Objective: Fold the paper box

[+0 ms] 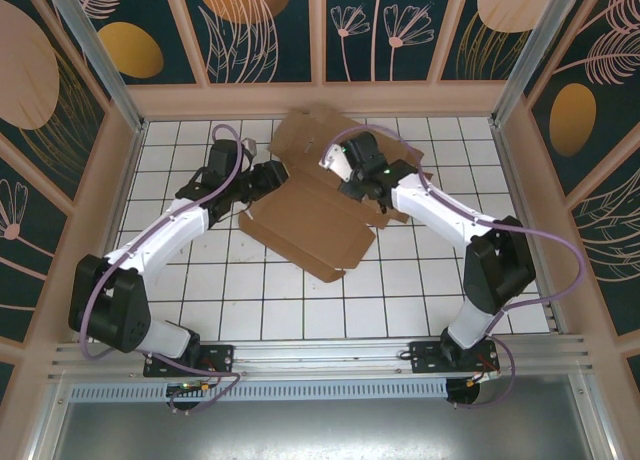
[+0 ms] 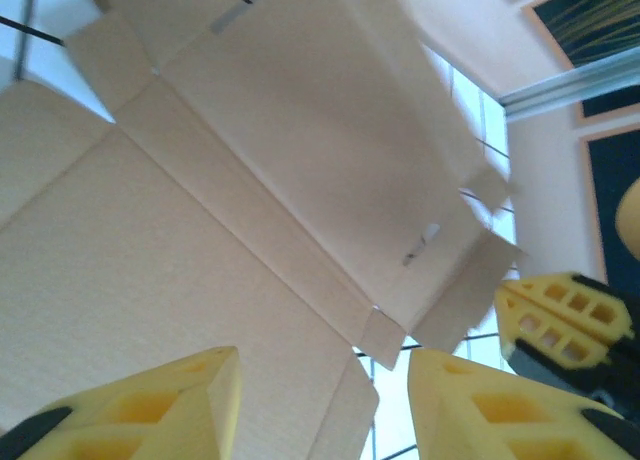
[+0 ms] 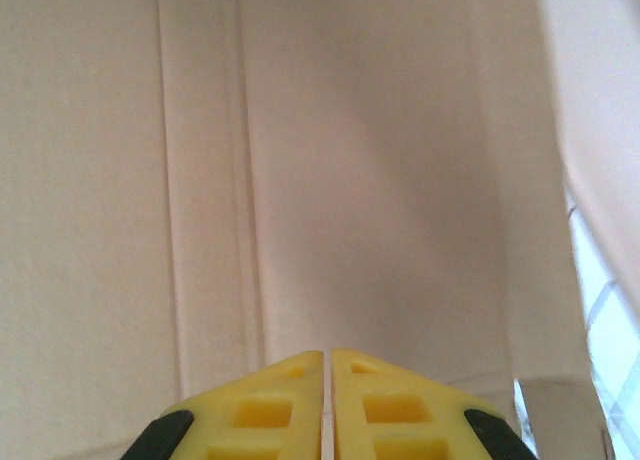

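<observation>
Top external: at frame centre the paper box point(image 1: 305, 225) looks light, stiff, best pinched by flap edges; left gripper point(image 2: 322, 375) parted, empty, right gripper point(image 3: 327, 365) closed.

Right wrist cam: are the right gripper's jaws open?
No, the right gripper has its yellow fingers pressed together, only a thin seam between them, facing the paper box.

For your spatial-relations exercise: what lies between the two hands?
A flat panel of the paper box, between left hand and right hand, in the top view.
</observation>
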